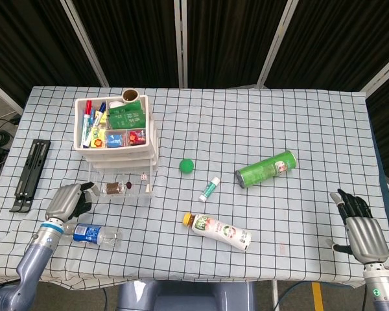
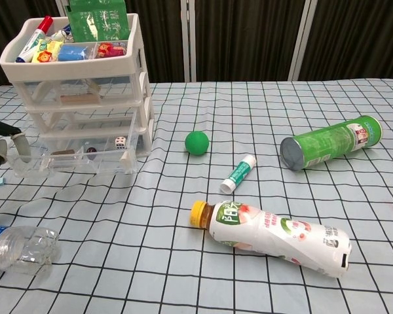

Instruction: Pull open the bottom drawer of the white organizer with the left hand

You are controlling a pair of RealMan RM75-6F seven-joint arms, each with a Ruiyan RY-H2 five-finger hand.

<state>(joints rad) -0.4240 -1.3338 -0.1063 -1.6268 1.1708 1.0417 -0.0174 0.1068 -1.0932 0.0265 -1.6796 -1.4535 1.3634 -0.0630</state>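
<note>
Bottom drawer (image 1: 120, 188) juts before organizer (image 1: 117, 129), ball (image 1: 187, 165) right.

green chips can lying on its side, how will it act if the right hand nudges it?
The green can lies on its side on the checked cloth, so it would probably roll rather than slide. It looks like a rigid tube, likely light. The smooth printed wall may slip in a grasp.

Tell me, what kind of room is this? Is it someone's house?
Probably not a house; it looks like a robot practice room. Black curtains hang behind a table in a checked cloth, and robot hands work at a white organizer among scattered bottles.
</note>
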